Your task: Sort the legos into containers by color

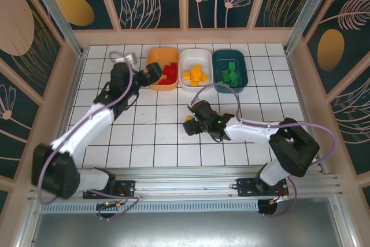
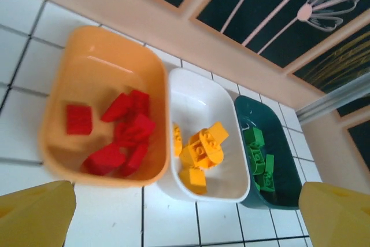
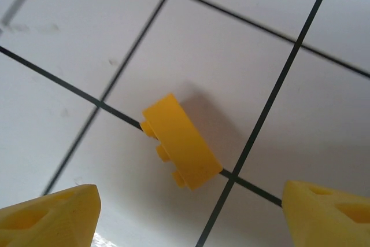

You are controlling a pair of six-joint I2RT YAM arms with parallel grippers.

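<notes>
**Clerk:** Item one, nearest the bases?

**Checker:** Right gripper [image 1: 195,122], mid-way across the white tiled table [image 1: 144,143], pointing left. Jaws spread wide, gripping nothing.

**Clerk:** Anything between them?

**Checker:** One loose yellow brick [image 3: 180,142], lying on the tiles just ahead of the fingertips and apart from both. In the right wrist view its long axis runs from upper left to lower right, and its lower end lies over a grout line. The studs face lower left, so it lies on its side.

**Clerk:** Item two?

**Checker:** Left gripper [image 1: 154,73], farther out, at the near left corner of the orange bin [image 2: 87,39]. Jaws fully released and empty. Whether it touches the bin, cannot tell.

**Clerk:** Far row?

**Checker:** Three bins, flank to flank along the far wall, each with its long axis running near to far.
- **Left:** the orange bin holds red bricks [image 2: 124,131], heaped toward its near right part, with one flat brick lying apart to the left.
- **Middle:** the white bin [image 2: 196,93] holds yellow bricks [image 2: 199,151], clustered in its near half.
- **Right:** the teal bin [image 2: 287,169] holds green bricks [image 2: 257,157], loosely scattered.
</notes>
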